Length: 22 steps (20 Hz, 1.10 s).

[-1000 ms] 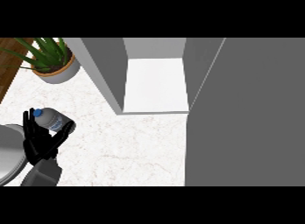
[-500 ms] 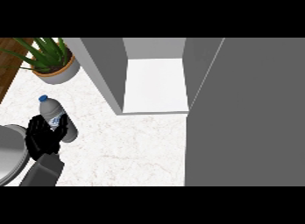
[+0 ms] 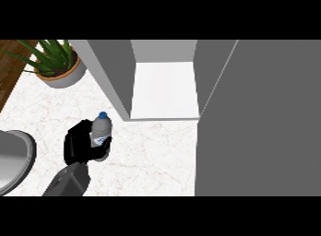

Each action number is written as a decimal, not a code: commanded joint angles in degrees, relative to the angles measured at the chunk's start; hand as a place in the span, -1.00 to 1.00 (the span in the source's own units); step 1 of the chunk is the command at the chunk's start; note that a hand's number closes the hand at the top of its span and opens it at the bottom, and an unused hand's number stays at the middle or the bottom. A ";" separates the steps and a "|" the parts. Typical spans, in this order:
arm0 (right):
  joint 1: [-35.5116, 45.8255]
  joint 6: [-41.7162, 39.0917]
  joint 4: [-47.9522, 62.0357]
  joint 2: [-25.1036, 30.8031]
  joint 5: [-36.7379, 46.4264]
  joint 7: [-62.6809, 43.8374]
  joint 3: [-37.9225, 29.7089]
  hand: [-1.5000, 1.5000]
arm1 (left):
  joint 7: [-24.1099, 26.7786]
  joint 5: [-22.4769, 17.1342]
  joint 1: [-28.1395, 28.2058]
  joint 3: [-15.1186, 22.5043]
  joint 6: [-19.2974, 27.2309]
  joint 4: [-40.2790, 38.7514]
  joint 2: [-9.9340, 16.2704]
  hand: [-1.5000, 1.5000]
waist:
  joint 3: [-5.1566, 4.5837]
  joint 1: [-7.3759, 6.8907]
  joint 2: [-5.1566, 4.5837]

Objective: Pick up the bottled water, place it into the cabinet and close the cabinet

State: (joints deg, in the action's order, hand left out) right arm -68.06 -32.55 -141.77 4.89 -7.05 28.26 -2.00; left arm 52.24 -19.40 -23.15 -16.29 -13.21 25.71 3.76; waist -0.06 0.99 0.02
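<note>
The robot's left hand (image 3: 81, 145) curls round the bottle (image 3: 100, 130), cap toward the open cabinet (image 3: 164, 90), low over the tabletop (image 3: 150, 152) left of it, apparently poised for shelving, door (image 3: 265, 120) swung wide.

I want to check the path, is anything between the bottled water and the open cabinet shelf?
Nothing visible blocks it. The left robot hand holds the bottled water just left of the cabinet opening; only the cabinet's grey side wall stands close by, to be skirted. The marble counter between is bare.
</note>
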 commanded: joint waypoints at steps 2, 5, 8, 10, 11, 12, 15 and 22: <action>-1.22 -0.46 -6.51 -0.03 -4.06 -3.00 -0.49 -1.00 | -0.24 2.00 3.92 4.49 -4.00 6.97 -1.25 1.00 | 0.09 -1.15 0.33; -1.53 0.42 -7.54 -0.95 -4.35 -3.74 -0.24 -1.00 | -1.57 1.63 5.55 7.50 -2.25 11.93 -3.67 1.00 | 0.08 -1.08 0.33; -1.68 -0.22 -6.65 -1.13 -3.46 -2.31 -0.44 -1.00 | -6.81 1.76 5.45 8.84 0.44 19.23 -3.08 1.00 | 0.11 -1.22 0.39; 0.43 -0.08 -3.90 -0.15 -5.91 -1.43 -2.67 -1.00 | -9.36 -0.28 5.98 14.68 1.70 23.39 -3.73 1.00 | 0.16 -1.46 0.54; 1.65 1.19 -4.00 -1.17 -3.39 -2.57 -0.99 -1.00 | -12.36 -0.41 5.80 15.24 2.61 27.20 -3.73 1.00 | 0.17 -1.93 0.57; 0.40 0.95 -5.87 -1.13 -4.64 -3.84 -0.82 -1.00 | -12.45 -0.13 7.73 17.00 3.60 28.98 -3.74 1.00 | 0.12 -1.57 0.44; 0.96 0.52 -5.65 -0.26 -5.23 -2.79 -2.02 -1.00 | -16.44 -5.42 6.79 24.39 9.69 36.55 -3.75 1.00 | 0.13 -1.27 0.58; 6.76 2.37 -1.47 -0.18 -5.14 -4.97 -2.06 -1.00 | -28.07 -5.78 8.82 39.73 26.01 56.07 -3.76 1.00 | 0.15 -1.89 0.29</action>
State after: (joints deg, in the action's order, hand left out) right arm -64.63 -31.37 -141.44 4.23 -7.50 26.33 -2.87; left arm 30.13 -24.56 -14.15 15.78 4.14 72.61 0.04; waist 0.06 -0.57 0.48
